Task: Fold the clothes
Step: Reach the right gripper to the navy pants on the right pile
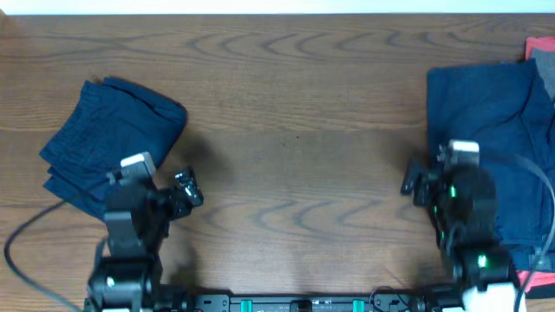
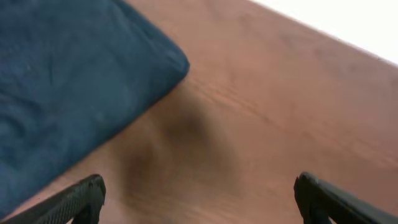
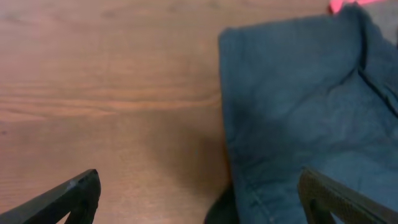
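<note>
A folded dark navy garment (image 1: 113, 130) lies at the left of the wooden table; its rounded corner shows in the left wrist view (image 2: 74, 81). A pile of dark navy clothes (image 1: 486, 113) lies at the right, also in the right wrist view (image 3: 298, 106). My left gripper (image 1: 184, 191) is open and empty, just right of the folded garment, over bare wood (image 2: 199, 199). My right gripper (image 1: 416, 184) is open and empty at the left edge of the right pile (image 3: 199, 199).
A red-pink item (image 1: 538, 48) peeks out at the far right behind the pile, and shows in the right wrist view (image 3: 345, 5). The wooden table (image 1: 295, 121) stretches between the two garments. Cables trail by each arm base.
</note>
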{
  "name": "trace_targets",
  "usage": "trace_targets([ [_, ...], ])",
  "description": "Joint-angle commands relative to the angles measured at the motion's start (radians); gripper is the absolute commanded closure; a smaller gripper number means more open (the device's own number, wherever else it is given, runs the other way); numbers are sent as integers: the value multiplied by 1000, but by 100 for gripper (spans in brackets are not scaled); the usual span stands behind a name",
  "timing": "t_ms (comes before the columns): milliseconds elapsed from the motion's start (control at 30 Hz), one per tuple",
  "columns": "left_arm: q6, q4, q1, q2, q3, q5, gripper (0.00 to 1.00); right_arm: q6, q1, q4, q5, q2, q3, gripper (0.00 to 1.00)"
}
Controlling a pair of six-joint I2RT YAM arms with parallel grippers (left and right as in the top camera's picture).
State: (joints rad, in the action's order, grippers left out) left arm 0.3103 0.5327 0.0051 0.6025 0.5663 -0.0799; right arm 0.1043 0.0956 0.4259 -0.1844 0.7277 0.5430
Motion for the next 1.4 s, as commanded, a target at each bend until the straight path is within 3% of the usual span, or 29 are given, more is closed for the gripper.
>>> trace_targets([
  [0, -2, 87, -3, 126, 126, -19, 2, -21, -41, 88, -25, 197, 176, 1],
  [200, -2, 178, -3, 267, 220, -18, 2, -50, -62, 121, 1, 484, 386, 1],
  [400, 2, 185, -3, 324, 219, -45, 2, -76, -94, -71, -40, 668, 390, 7],
  [600, 2, 185, -3, 343, 219, -44, 2, -76, -121, -149, -128, 868, 390, 12],
  [1100, 2, 185, -3, 344, 219, -44, 2, -49, -128, -178, -185, 1081, 390, 28],
  [1167, 2, 185, -3, 344, 219, -44, 2, -49, -128, -171, -185, 1104, 390, 33],
  [1267, 2, 185, -3, 344, 219, -44, 2, -48, -128, -161, -186, 1128, 390, 51],
  [1367, 2, 185, -3, 344, 219, -44, 2, -45, -128, -161, -187, 1131, 390, 85],
])
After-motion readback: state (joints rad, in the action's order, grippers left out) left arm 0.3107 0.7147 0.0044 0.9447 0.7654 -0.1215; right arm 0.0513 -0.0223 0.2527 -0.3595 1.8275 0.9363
